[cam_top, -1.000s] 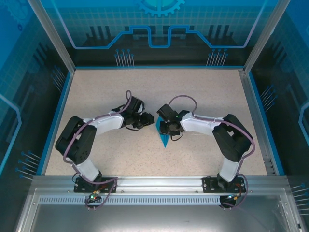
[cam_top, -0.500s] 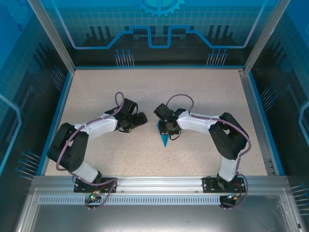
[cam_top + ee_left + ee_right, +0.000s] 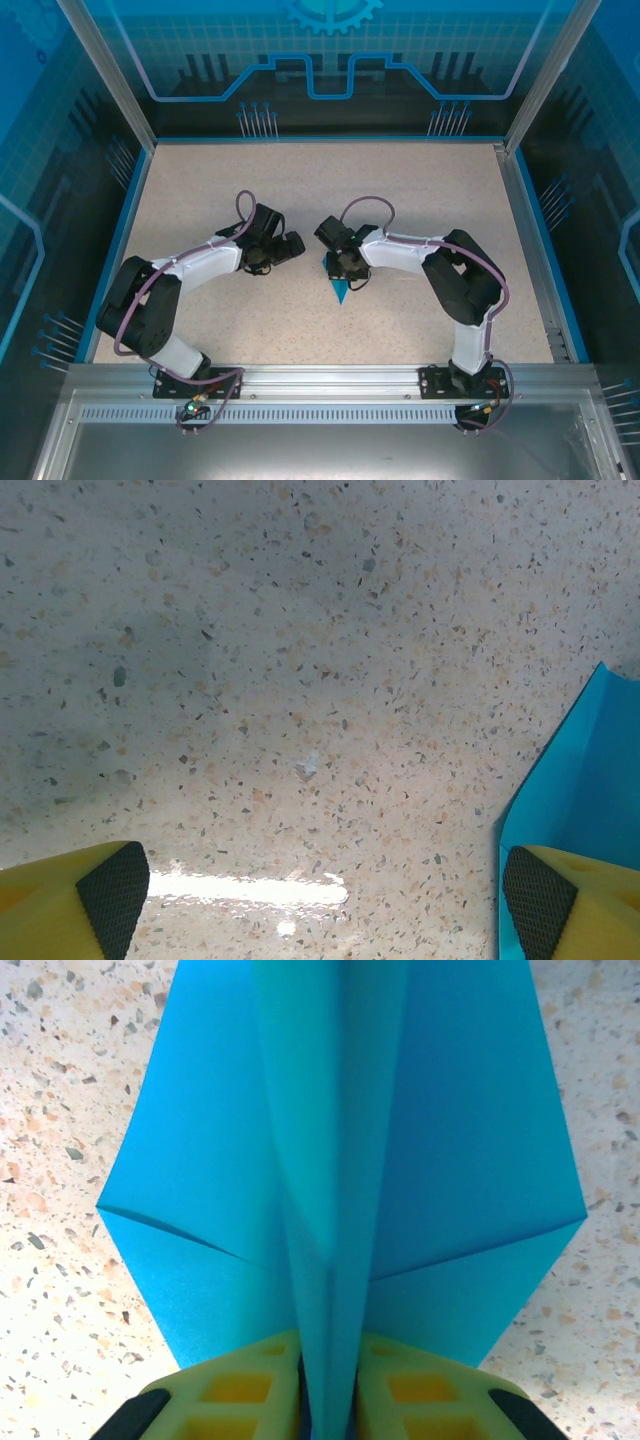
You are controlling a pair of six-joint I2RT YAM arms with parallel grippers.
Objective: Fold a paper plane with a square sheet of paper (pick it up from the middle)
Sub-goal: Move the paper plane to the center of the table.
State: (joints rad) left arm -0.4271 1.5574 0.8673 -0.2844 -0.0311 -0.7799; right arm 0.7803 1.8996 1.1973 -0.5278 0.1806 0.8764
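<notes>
Top view, left gripper (image 3: 287,247): hangs low over the table (image 3: 430,190), just left of the paper plane (image 3: 340,290) and apart from it.
Top view, right gripper (image 3: 338,268): sits over the plane's wide end; the pointed nose sticks out toward the arm bases.
Left wrist view, hand state: the jaws are spread wide, with bare speckled tabletop between them. A blue edge of the plane (image 3: 580,780) lies just beside the pad (image 3: 540,900) at the picture's right.
Right wrist view, hand state: the fingers (image 3: 240,1390) are still closing around the plane's raised centre fold. Both wings spread out to either side.
Where the plane is: mid-table, under the right gripper, not yet gripped by it.
Progress (judged): the folding looks close to done.
Risk, slipping: a narrow pinch on thin paper could let the fold slide out if lifted quickly.
Risk, snagging: the open left pad is so near the wing edge that a sideways move could catch and bend it.
Risk, springing: once released, the centre fold may open if the crease is soft.
</notes>
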